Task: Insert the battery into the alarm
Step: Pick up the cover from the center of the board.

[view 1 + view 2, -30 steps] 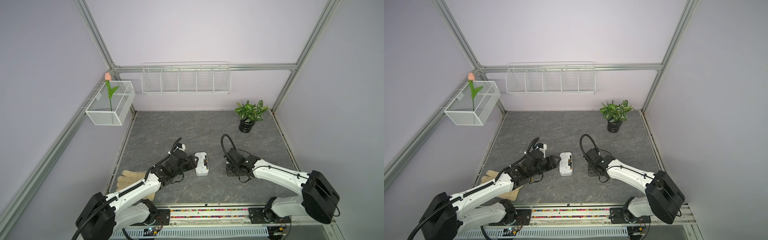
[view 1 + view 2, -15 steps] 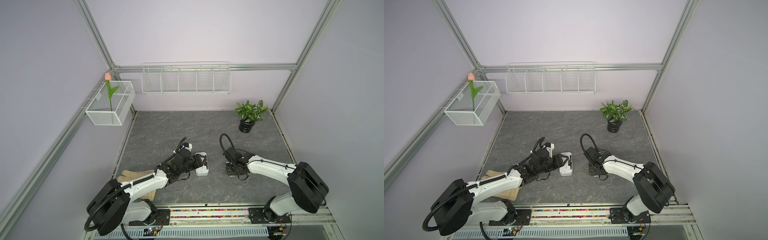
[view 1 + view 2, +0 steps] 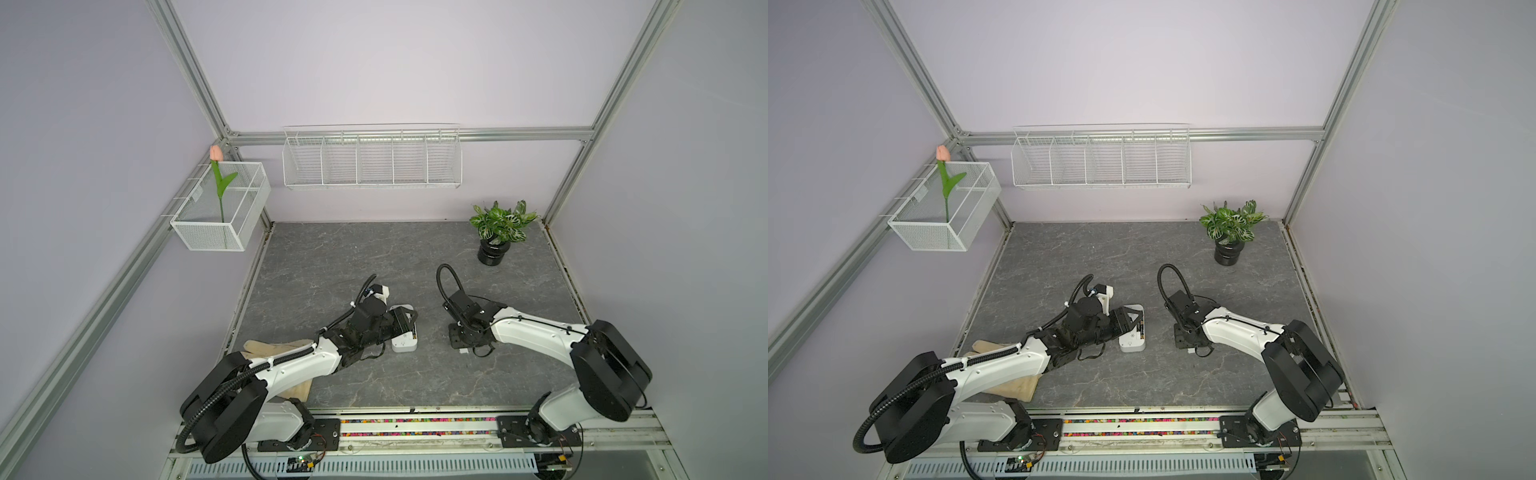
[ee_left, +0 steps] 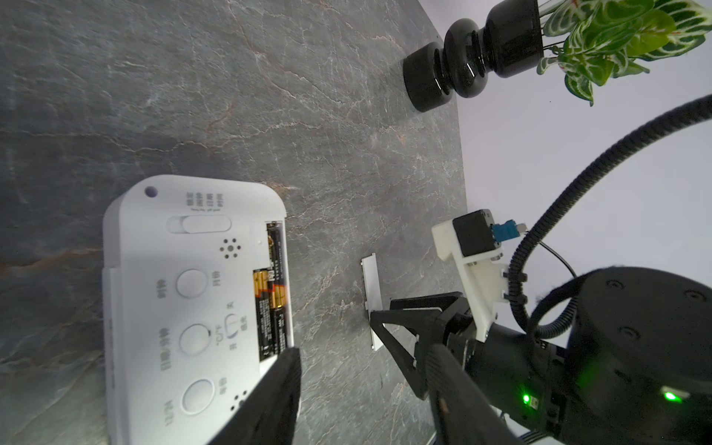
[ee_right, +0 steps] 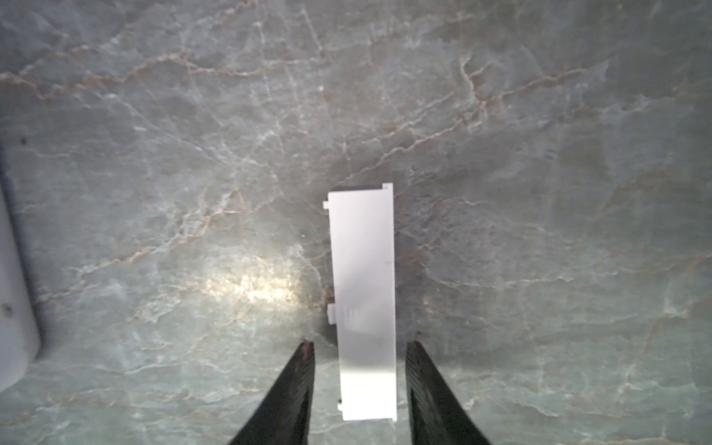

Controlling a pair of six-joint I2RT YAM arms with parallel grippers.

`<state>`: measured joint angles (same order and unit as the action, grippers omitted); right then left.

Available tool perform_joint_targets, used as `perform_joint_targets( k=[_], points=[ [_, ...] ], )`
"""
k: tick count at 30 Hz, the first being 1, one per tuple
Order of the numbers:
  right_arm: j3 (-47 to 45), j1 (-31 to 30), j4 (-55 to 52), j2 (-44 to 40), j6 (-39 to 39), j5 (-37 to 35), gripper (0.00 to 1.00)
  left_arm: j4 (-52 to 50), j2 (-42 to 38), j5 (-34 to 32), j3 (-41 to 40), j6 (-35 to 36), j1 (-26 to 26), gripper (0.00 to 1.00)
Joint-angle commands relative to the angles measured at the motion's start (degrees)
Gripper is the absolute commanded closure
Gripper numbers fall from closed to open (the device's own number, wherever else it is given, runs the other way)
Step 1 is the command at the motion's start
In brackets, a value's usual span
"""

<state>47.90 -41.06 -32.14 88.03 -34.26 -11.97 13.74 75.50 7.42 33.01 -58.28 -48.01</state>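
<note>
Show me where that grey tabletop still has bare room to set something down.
Free: the back of the table, between back wall, potted plant and alarm; also the front strip by the rail. Crowded: the middle, around alarm and cover strip; a glove fills the front-left corner.

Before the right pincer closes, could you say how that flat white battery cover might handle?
The battery cover looks thin and rigid, so probably light. Lying flat on the smooth table, it may skid rather than lift.
</note>
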Motion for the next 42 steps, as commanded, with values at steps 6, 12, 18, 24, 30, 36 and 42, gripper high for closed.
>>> perform_joint_targets(
  k=[6,12,18,24,30,36,42],
  points=[
    [0.4,0.1,-1.8,1.5,0.9,-0.2,0.62,2.9,2.1,0.5,2.4,-1.5,-0.6,0.45],
    [-0.4,0.1,-1.4,1.7,1.0,0.4,0.63,4.3,3.2,0.4,2.7,-2.3,-1.4,0.46],
    [-0.8,0.1,-2.1,2.1,0.8,0.4,0.67,7.0,5.0,0.3,2.5,-3.3,-1.7,0.46],
    [-2.2,0.1,-1.7,1.9,0.6,0.8,0.67,9.3,7.0,0.7,2.9,-5.9,-1.9,0.47],
    [-3.5,0.0,-1.6,2.0,0.5,1.1,0.66,10.2,8.7,1.1,3.8,-6.4,-2.1,0.47],
    [-4.3,0.1,-0.7,1.7,0.5,2.8,0.68,9.6,10.8,1.6,6.1,-6.6,-2.4,0.47],
    [-5.2,0.1,0.7,-0.2,0.7,3.5,0.69,7.4,14.2,1.6,9.9,-6.3,-3.5,0.48]
  ],
)
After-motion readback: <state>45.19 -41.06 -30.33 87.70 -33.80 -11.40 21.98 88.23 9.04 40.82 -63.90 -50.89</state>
